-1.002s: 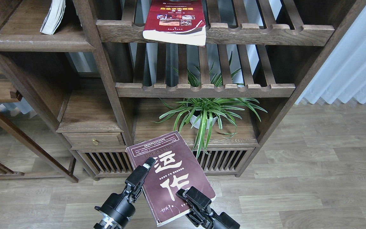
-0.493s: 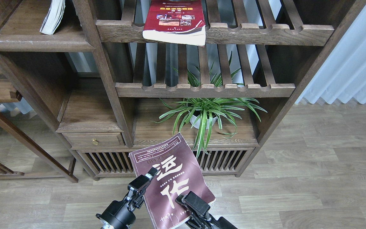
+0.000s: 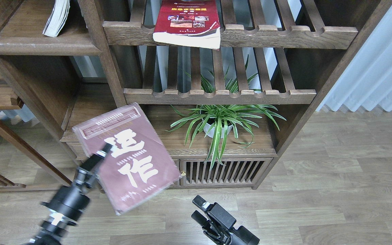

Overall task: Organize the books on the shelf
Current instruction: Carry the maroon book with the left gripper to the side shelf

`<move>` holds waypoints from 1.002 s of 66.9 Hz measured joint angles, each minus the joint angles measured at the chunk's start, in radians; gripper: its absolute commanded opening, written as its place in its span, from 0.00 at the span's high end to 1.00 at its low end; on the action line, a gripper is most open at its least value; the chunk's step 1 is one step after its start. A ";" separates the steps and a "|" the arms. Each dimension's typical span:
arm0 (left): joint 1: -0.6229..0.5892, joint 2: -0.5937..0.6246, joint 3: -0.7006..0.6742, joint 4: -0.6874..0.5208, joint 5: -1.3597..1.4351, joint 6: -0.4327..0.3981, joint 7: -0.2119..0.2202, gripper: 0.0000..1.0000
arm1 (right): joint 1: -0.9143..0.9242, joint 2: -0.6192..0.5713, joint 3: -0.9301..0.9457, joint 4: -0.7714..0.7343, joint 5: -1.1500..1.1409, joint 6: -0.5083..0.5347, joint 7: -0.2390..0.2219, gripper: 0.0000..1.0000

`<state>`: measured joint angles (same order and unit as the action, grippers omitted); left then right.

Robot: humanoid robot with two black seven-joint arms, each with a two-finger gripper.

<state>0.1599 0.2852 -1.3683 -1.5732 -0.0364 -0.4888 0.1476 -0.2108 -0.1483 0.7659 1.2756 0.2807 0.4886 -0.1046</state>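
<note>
Solid dark-brown shelf [image 3: 43, 46], upper left: holds one pale book [image 3: 57, 17], leaning, partly cut off by the frame.

Upper slatted rack [image 3: 284, 34]: holds one red book [image 3: 187, 22], flat, its page edge overhanging the front rail.

Lower compartment: holds one potted spider plant [image 3: 219, 122].

Maroon book [image 3: 128, 156] with white characters: in no compartment; held in the air before the drawer unit, tilted, blurred.

Left gripper [image 3: 100, 154]: fingers clamped on the maroon book's left edge.

Right gripper [image 3: 199, 209]: low centre, apart from the book, holding nothing; finger spread cannot be told.
</note>
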 measured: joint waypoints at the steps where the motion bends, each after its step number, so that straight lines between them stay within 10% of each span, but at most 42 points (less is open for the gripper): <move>1: 0.001 0.015 -0.018 -0.006 0.000 0.000 0.000 0.98 | 0.001 0.000 0.001 -0.001 0.000 0.000 0.000 0.01; 32: -0.055 0.387 -0.406 -0.070 -0.006 0.000 0.002 0.98 | 0.029 -0.002 0.006 -0.041 0.004 0.000 0.000 0.01; 67: -0.659 0.512 -0.280 0.288 0.274 0.000 0.103 0.98 | 0.052 -0.009 0.006 -0.056 0.007 0.000 0.004 0.01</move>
<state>-0.4989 0.7974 -1.6485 -1.2856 0.2378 -0.4888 0.2502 -0.1589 -0.1571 0.7721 1.2198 0.2878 0.4886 -0.1008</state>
